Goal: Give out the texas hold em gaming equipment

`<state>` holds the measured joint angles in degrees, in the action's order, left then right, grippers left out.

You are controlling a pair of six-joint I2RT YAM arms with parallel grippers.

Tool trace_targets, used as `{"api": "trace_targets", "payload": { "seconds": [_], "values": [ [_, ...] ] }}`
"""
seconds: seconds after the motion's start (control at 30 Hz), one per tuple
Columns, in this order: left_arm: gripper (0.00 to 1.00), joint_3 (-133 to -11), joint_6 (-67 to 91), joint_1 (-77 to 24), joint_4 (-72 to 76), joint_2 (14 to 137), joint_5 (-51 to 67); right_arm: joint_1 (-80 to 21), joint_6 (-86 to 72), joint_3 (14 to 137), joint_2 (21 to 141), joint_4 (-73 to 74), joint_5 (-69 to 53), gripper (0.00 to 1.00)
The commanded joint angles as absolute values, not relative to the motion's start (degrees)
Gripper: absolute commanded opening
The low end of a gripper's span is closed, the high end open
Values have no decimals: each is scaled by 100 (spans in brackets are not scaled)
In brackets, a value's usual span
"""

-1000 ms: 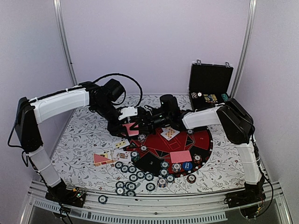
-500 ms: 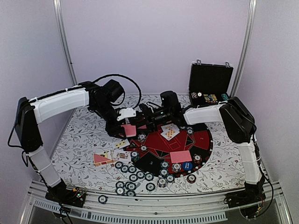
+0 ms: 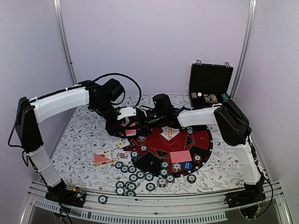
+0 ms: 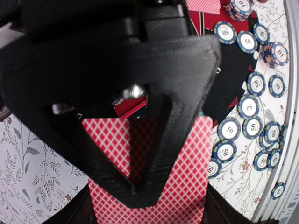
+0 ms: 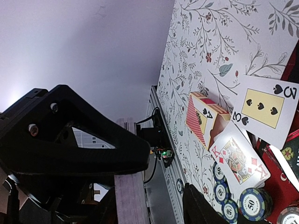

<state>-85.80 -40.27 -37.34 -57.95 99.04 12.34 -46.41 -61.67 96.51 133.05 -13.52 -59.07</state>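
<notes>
My left gripper (image 3: 123, 125) hangs over the mat's left edge, shut on a stack of red-backed playing cards (image 3: 127, 132). In the left wrist view the cards (image 4: 187, 177) sit between my jaws (image 4: 149, 213). The right arm's black finger (image 4: 117, 93) crosses in front of them. My right gripper (image 3: 136, 122) meets the left one, open. In the right wrist view a pale card (image 5: 128, 198) stands between its spread jaws (image 5: 149, 211), close to the left one. Striped poker chips (image 3: 133, 177) lie along the mat's front.
The round red-and-black mat (image 3: 202, 140) holds a face-up card (image 3: 169, 133), a face-down card (image 3: 181, 156) and a blue button (image 3: 187, 165). Face-up cards (image 5: 266, 109) and a card box (image 5: 203, 119) lie left of the mat. The black case (image 3: 210, 86) stands open at back right.
My right gripper has slid left to the left gripper's cards, and its jaws have opened. The left arm has barely moved.
</notes>
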Motion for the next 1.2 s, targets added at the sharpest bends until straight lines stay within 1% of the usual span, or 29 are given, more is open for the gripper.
{"api": "trace_targets", "payload": {
  "seconds": [0.0, 0.07, 0.23, 0.37, 0.53, 0.73, 0.77, 1.0, 1.17],
  "values": [
    [48, -8754, -3973, -3718, -5783, 9971, 1273, -4678, -5994, 9806, 13430, -1178, -5827, 46],
    [48, -8754, -3964, -3718, -5788, 9979, 1278, -4676, -5994, 9817, 13443, -1169, -5825, 45],
    [48, -8721, -3964, -3722, -5809, 9948, 1246, -4584, -5917, 9591, 13362, -1114, -5783, 38],
    [48, -8680, -3973, -3718, -5819, 9909, 1254, -4498, -5774, 9270, 13147, -1041, -5682, 38],
    [48, -8681, -3962, -3718, -5818, 9923, 1254, -4483, -5648, 9211, 13036, -929, -5652, 37],
    [48, -8666, -3966, -3718, -5827, 9893, 1227, -4431, -5558, 9104, 12959, -861, -5623, 34],
    [48, -8662, -3965, -3718, -5827, 9896, 1228, -4418, -5556, 9073, 12936, -868, -5613, 33],
    [49, -8640, -3955, -3718, -5796, 9907, 1189, -4378, -5552, 9007, 12817, -861, -5610, 18],
    [49, -8627, -3955, -3718, -5805, 9906, 1177, -4377, -5539, 8998, 12775, -840, -5629, 16]
  ]
}}
